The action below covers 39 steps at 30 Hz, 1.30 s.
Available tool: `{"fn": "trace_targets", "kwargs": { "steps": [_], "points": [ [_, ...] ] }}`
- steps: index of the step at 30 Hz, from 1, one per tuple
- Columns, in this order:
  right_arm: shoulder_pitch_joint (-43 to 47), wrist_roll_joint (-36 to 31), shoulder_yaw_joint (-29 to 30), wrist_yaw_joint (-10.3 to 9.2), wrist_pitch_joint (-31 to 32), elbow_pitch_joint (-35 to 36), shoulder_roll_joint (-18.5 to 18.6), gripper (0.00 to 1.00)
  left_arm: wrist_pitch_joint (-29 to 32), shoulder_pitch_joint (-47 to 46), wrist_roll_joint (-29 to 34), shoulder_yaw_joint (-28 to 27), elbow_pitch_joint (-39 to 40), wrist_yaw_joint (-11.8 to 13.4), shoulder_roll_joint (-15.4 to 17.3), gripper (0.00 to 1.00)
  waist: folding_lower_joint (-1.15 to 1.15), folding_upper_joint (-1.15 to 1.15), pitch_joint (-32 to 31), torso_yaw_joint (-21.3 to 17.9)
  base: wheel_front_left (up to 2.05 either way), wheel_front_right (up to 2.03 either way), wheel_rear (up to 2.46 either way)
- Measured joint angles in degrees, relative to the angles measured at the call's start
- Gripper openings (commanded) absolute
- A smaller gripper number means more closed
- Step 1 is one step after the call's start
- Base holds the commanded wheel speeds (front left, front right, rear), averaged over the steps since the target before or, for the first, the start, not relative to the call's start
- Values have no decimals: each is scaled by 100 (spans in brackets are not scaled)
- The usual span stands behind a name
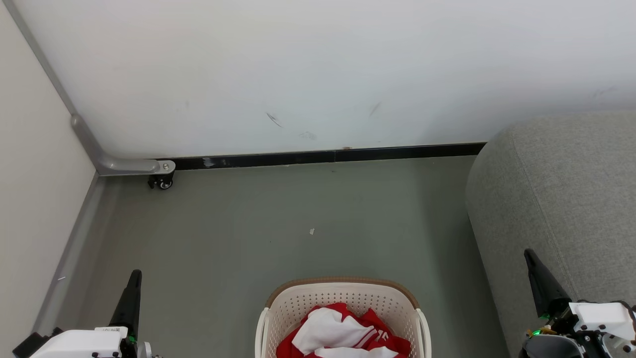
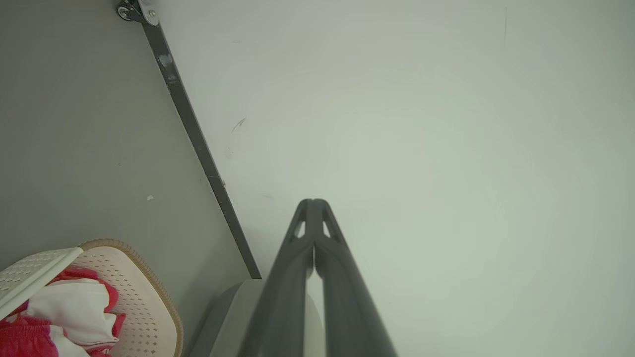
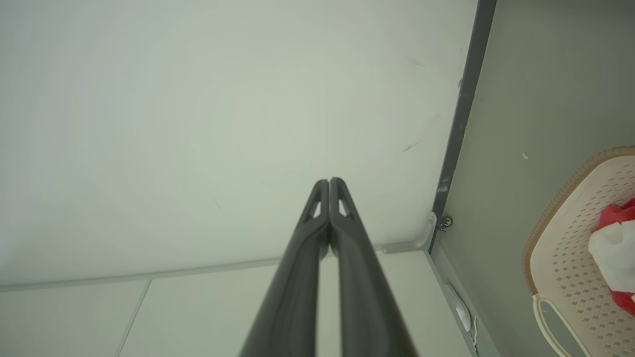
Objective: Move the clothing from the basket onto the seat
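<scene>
Left tool [image 1: 135, 277] clenched, empty, near left. Clothing [image 1: 343, 330] — red and white — lies heaped in the basket [image 1: 343, 282] (near centre, on the floor [image 1: 298, 209]). Seat [image 1: 556, 189] at right; right tool [image 1: 528, 254] clenched, empty.

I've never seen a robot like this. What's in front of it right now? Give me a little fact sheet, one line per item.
basket: cream, perforated, tan rim, standing on the grey floor
clothing: red and white, heaped inside the basket
seat: grey sofa, on the robot's right of the basket
left pincer: shut, holding nothing, left of the basket and apart from it
right pincer: shut, holding nothing, seen against the seat
task so far: clothing not yet taken out
</scene>
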<state>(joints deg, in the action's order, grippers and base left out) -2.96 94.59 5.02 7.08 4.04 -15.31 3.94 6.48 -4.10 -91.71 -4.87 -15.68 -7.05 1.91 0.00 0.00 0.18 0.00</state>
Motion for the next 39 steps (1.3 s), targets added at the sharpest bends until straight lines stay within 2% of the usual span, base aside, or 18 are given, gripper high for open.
{"fn": "trace_targets", "kwargs": {
  "steps": [17, 18, 25, 39],
  "points": [
    [0, 0, 5, 0, 1, 0, -5, 0, 0, 0, 0, 0, 0, 0, 0, 0, 0, 0, 0, 0, 0, 0, 0],
    [0, 0, 5, 0, 1, 0, -5, 100, 0, 0, 0, 0, 0, 0, 0, 100, 0, 0, 0, 0, 0, 0, 0],
    [335, 1, -44, -8, -5, -279, -170, 100, -7, 271, 2, 65, -309, 9, -177, 100, 0, 0, -1, -1, 0, 0, 0],
    [363, -372, -186, -8, -263, -126, -170, 100, -313, 273, 399, 366, -169, 9, -155, 100, 1, 0, -2, -2, 0, 0, 0]
  ]
}}
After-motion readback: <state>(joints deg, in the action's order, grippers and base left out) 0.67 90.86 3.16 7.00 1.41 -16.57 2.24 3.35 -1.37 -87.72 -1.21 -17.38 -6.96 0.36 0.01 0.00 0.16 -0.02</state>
